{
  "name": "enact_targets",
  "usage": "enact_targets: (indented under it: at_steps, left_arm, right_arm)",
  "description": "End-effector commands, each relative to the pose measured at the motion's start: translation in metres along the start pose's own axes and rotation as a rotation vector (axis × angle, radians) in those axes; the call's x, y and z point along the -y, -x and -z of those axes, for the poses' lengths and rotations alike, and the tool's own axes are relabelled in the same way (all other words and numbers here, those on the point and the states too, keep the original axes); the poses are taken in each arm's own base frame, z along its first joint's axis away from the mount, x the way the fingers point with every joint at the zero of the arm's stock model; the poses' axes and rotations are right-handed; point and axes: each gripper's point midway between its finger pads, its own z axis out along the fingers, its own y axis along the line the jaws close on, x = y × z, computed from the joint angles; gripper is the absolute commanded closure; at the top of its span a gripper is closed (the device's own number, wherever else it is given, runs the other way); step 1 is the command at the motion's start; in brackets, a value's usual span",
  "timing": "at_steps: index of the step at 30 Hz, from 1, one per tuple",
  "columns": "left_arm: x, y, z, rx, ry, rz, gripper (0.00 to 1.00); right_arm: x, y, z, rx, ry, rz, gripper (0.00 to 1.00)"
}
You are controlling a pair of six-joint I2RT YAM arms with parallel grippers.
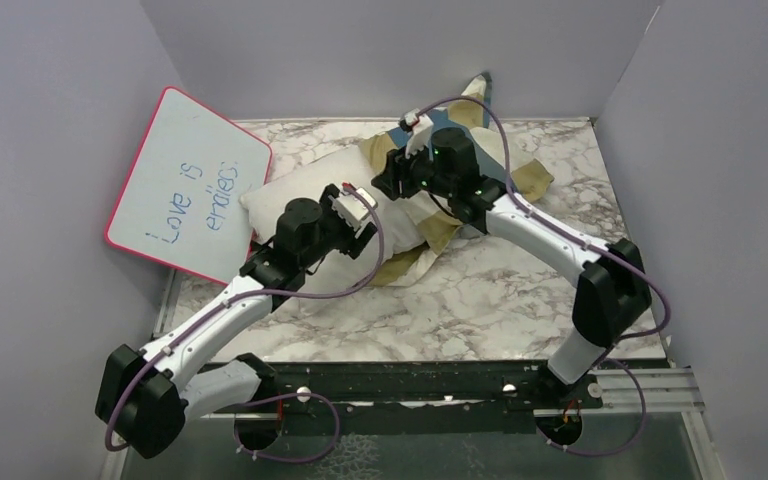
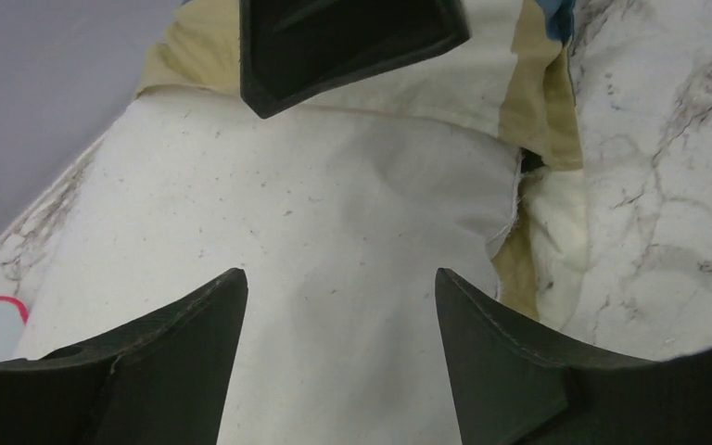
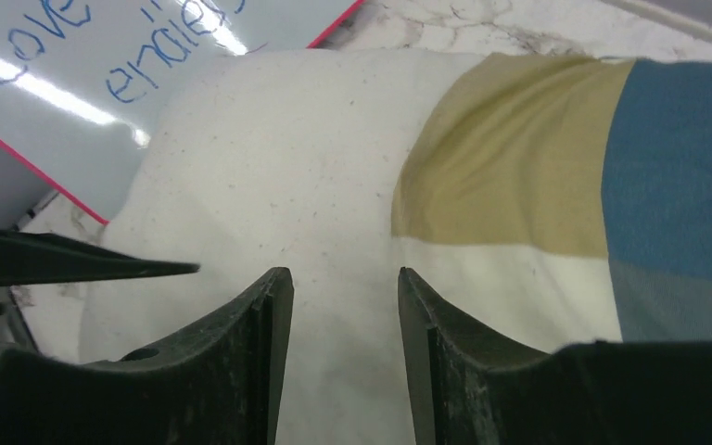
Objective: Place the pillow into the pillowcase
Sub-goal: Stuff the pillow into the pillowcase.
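The white pillow (image 1: 288, 192) lies across the back of the marble table (image 1: 520, 295), its right part inside the checked pillowcase (image 1: 532, 178). Both grippers hover close over the spot where the case's edge meets the bare pillow. My left gripper (image 1: 365, 228) is open, and its wrist view shows the left gripper (image 2: 341, 275) spread wide over the pillow (image 2: 334, 204), with the pillowcase (image 2: 501, 74) rim just beyond. The right gripper (image 1: 392, 178) is also open; in its wrist view the right gripper (image 3: 344, 272) holds nothing, standing above the pillow (image 3: 269, 158) beside the pillowcase (image 3: 519, 158).
A pink-rimmed whiteboard (image 1: 190, 185) with blue writing leans at the left wall, touching the pillow's left end; the same whiteboard (image 3: 102, 93) appears in the right wrist view. Grey walls close in the left, back and right sides. Bare marble lies in front of the pillow.
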Motion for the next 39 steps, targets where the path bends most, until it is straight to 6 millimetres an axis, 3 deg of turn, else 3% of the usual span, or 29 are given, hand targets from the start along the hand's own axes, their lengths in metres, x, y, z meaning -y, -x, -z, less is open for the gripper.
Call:
enact_targets:
  at_steps: [1, 4, 9, 14, 18, 20, 23, 24, 25, 26, 34, 39]
  left_arm:
    - [0.003, 0.013, -0.017, 0.027, -0.065, -0.203, 0.23]
    - [0.019, 0.011, -0.025, 0.033, -0.144, -0.247, 0.20]
    - [0.038, -0.001, -0.044, -0.018, -0.177, -0.323, 0.18]
    - [0.056, -0.036, -0.076, -0.116, -0.155, -0.363, 0.15]
    - [0.051, -0.073, -0.099, -0.233, -0.030, -0.418, 0.15]
    - [0.044, -0.087, -0.107, -0.267, 0.034, -0.425, 0.21]
    - [0.028, -0.095, -0.118, -0.285, 0.162, -0.397, 0.47]
    - [0.025, -0.092, -0.122, -0.274, 0.192, -0.382, 0.60]
    - [0.022, -0.089, -0.125, -0.265, 0.223, -0.359, 0.84]
    - [0.018, -0.086, -0.128, -0.257, 0.251, -0.335, 0.98]
    - [0.009, -0.036, -0.148, -0.077, 0.336, -0.058, 1.00]
    - [0.011, -0.007, -0.162, 0.007, 0.320, 0.077, 1.00]
  right_arm:
    - [0.002, -0.014, 0.039, -0.048, -0.127, -0.247, 0.47]
    - [0.017, -0.023, 0.061, -0.060, -0.204, -0.238, 0.40]
    - [0.044, -0.051, 0.100, -0.094, -0.287, -0.337, 0.39]
    - [0.046, -0.081, 0.128, -0.091, -0.293, -0.423, 0.39]
    - [0.053, -0.108, 0.140, -0.071, -0.320, -0.485, 0.38]
    - [0.055, -0.117, 0.142, -0.050, -0.308, -0.510, 0.38]
    - [0.058, -0.136, 0.139, -0.047, -0.304, -0.547, 0.37]
    - [0.058, -0.141, 0.136, -0.044, -0.289, -0.562, 0.37]
    - [0.057, -0.144, 0.133, -0.038, -0.271, -0.576, 0.37]
    - [0.057, -0.149, 0.130, -0.042, -0.263, -0.592, 0.37]
    - [0.076, -0.154, 0.110, 0.042, -0.255, -0.729, 0.37]
    - [0.074, -0.162, 0.095, 0.050, -0.192, -0.755, 0.38]
